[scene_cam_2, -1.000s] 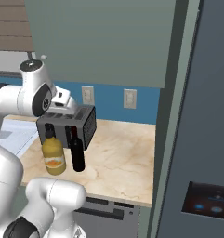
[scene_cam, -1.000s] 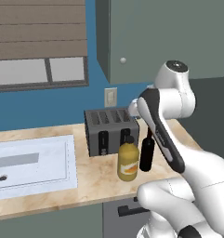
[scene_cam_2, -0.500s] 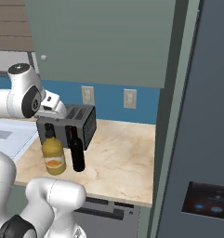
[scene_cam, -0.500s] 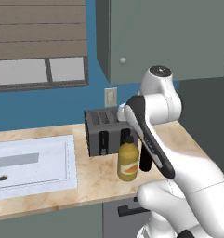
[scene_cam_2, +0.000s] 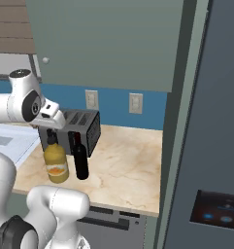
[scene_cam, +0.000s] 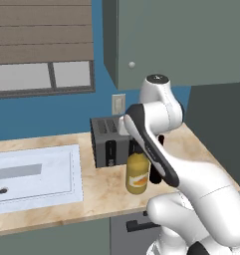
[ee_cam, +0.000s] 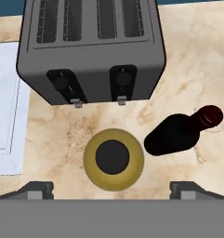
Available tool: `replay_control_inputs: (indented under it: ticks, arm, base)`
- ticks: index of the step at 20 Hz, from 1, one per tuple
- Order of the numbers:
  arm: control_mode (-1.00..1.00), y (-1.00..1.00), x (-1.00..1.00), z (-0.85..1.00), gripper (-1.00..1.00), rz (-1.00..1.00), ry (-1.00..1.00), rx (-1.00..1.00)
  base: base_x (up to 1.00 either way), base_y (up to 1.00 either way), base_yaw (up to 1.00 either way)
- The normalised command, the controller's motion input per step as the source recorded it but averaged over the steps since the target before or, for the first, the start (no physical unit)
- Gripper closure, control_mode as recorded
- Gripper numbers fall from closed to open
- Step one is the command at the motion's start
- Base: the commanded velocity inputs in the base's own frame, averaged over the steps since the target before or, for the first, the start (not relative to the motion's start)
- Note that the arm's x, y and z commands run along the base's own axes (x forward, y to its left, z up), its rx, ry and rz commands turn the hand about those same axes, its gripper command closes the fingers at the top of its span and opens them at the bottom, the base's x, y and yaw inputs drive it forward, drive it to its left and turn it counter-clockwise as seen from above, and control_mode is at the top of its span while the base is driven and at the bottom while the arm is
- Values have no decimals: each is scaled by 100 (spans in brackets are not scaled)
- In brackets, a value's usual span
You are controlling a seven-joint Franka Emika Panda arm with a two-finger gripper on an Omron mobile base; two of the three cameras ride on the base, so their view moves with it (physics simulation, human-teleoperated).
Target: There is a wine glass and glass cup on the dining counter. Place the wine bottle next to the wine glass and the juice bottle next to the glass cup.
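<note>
The squat yellow juice bottle point(ee_cam: 113, 159) with a black cap stands on the beige worktop point(scene_cam: 96, 191) in front of a toaster, directly under my hand. My gripper point(ee_cam: 112, 189) hangs above it, open, with one fingertip on each side of the bottle and nothing between them. The near-black wine bottle point(ee_cam: 181, 132) with a dark red top stands just beside the juice bottle point(scene_cam_2: 56, 165), to its right in the right base view point(scene_cam_2: 80, 158). In the left base view my arm partly covers the juice bottle point(scene_cam: 137, 174). The wine glass, glass cup and dining counter are out of view.
A dark grey toaster point(scene_cam_2: 84, 129) stands right behind the bottles against the blue wall. A white sink point(scene_cam: 32, 172) lies to the left. A wall cabinet point(scene_cam: 166, 40) hangs overhead. A tall grey fridge point(scene_cam_2: 210, 146) closes off the worktop's right end.
My arm has swung leftward and brought the hand over the juice bottle. The bottles and toaster have not moved. The gripper stays open.
</note>
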Motion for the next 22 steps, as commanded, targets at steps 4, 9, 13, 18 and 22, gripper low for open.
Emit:
replay_control_inputs:
  ticks: [4, 9, 13, 18, 22]
  arm:
    - [-100, 1, 0, -13, -100, 0, 2, 0]
    - [-100, 0, -2, -11, -100, 0, 0, 0]
    - [-100, 0, -6, -17, -100, -1, 0, 0]
    - [-100, 0, -1, -22, -100, -3, 0, 0]
    - [-100, 0, 0, -22, -100, 0, 0, 0]
  base:
    - [0, 0, 0]
    - [0, 0, 0]
    - [0, 0, 0]
    - [0, 0, 0]
    - [0, 0, 0]
